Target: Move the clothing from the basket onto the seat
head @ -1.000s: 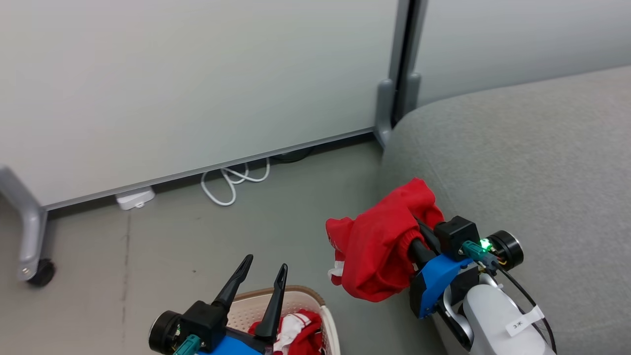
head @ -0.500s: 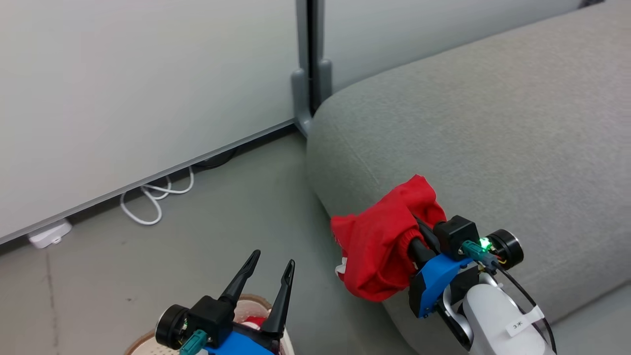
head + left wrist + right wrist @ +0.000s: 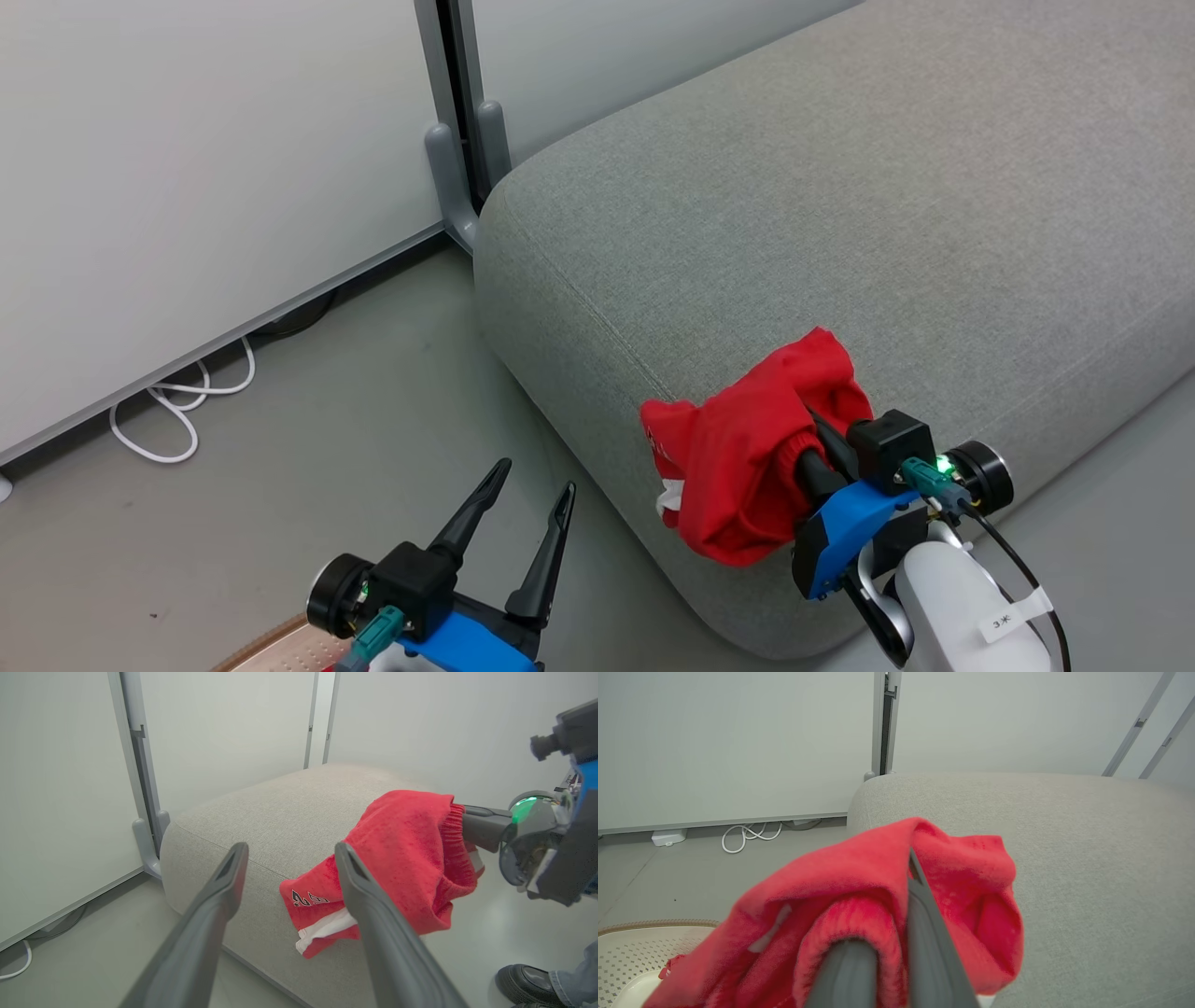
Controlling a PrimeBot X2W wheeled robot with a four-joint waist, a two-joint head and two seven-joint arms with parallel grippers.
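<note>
- Closest to me, at the bottom of the head view, a bit of the basket (image 3: 266, 651) rim shows on the floor.
- Just above it is my left gripper (image 3: 536, 476). Its jaws are wide apart and hold nothing.
- A little further off, on my right, is my right gripper (image 3: 810, 446). Its jaws are pinched tight on the red clothing (image 3: 728, 467).
- The clothing hangs in a bunch from those jaws. It has a white stripe and dark letters near its low edge.
- It is up off the floor, right by the near edge of the seat (image 3: 840, 187). I cannot tell if it touches the seat.
- The seat is big and grey, with a sewn line along its edge.
- In the left wrist view, a person's black shoe (image 3: 525, 980) is on the floor.
- Far back, a white cable (image 3: 177, 411) lies looped on the floor by the pale wall (image 3: 187, 140).
- A grey post (image 3: 457, 140) stands at the seat's far corner.
</note>
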